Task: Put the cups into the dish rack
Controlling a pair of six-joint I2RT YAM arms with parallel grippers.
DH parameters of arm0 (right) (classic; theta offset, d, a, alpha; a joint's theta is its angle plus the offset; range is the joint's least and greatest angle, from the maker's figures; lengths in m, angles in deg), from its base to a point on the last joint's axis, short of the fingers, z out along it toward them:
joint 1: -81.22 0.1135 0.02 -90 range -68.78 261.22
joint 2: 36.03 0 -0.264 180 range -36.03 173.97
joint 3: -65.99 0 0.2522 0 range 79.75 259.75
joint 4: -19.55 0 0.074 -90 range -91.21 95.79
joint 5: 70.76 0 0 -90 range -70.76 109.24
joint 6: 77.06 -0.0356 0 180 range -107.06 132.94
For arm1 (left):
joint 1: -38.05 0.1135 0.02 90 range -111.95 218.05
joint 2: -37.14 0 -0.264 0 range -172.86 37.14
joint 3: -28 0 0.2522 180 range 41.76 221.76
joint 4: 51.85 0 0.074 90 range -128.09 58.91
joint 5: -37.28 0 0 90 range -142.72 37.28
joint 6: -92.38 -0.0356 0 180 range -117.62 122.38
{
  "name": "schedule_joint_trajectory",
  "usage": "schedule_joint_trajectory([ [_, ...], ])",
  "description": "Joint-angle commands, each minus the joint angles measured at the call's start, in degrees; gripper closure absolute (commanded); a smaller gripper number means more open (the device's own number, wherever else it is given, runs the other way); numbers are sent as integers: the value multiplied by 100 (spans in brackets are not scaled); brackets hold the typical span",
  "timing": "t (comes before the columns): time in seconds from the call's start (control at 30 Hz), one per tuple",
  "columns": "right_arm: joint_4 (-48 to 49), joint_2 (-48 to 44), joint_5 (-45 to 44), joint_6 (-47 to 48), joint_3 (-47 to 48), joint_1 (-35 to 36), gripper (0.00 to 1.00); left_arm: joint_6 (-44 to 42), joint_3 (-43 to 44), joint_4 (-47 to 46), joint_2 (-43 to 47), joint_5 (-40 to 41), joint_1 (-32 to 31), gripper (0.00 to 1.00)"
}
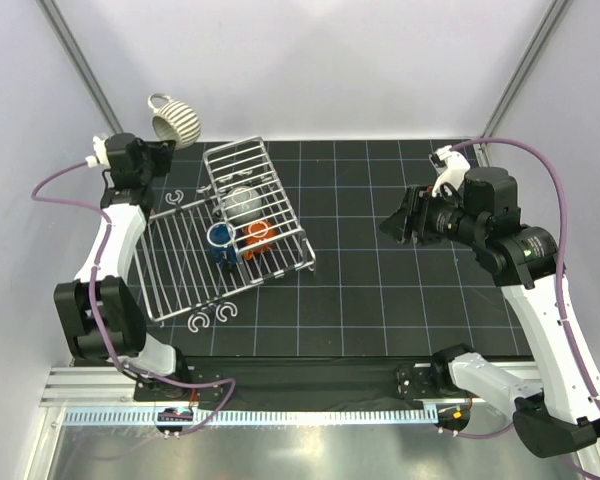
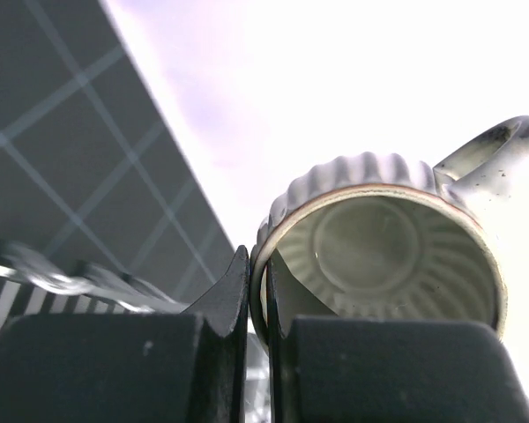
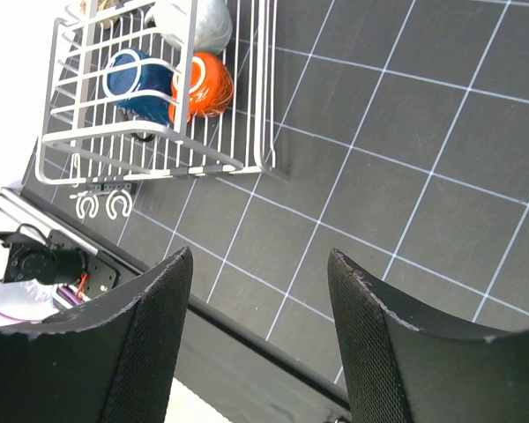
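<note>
Up in the far left corner of the overhead view, the left arm's fingers (image 1: 166,150) were pressed together on the rim of the cream striped cup (image 1: 175,120), one finger inside the mouth and one outside. They held it tilted in the air, beyond the back edge of the table (image 1: 400,300) and against the pale wall, with its handle pointing up and left. In the left wrist view the cup's ribbed inside faced the camera. The dish rack (image 1: 180,262) lay on the left half of the table, its flat tray toward the lower left and its walled basket toward the upper right. Three cups sat in the basket: the dark blue cup (image 1: 220,240) and the orange-red cup (image 1: 258,236) side by side, and the speckled grey cup (image 1: 243,200) just behind them. White hooks (image 1: 212,318) lay beside the tray's near edge. At the right of the frame the right arm's fingers (image 1: 398,226) were spread wide with nothing between them, hanging above bare table well apart from the rack.
</note>
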Motion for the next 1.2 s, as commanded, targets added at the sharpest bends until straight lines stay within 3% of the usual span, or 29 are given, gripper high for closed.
schedule_joint_trajectory([
  [0.0,-75,-81,188,-55,116,-18,35,206,78,-968,592,-419,-317,100],
  [0.23,-172,-204,285,-81,63,-18,30,-398,104,-829,1110,-656,-1627,100],
  [0.43,-260,-248,337,-152,194,-18,25,-953,123,-353,1313,-1499,-2689,100],
  [0.83,91,-231,1207,-222,423,-18,23,-1578,184,174,1164,-3240,-3500,100],
  [1.03,399,-152,1217,-635,450,-18,23,-2016,236,683,1339,-3189,-3815,99],
  [1.17,172,-134,631,-1118,362,-18,23,-2939,561,1886,1471,-2120,-4351,100],
])
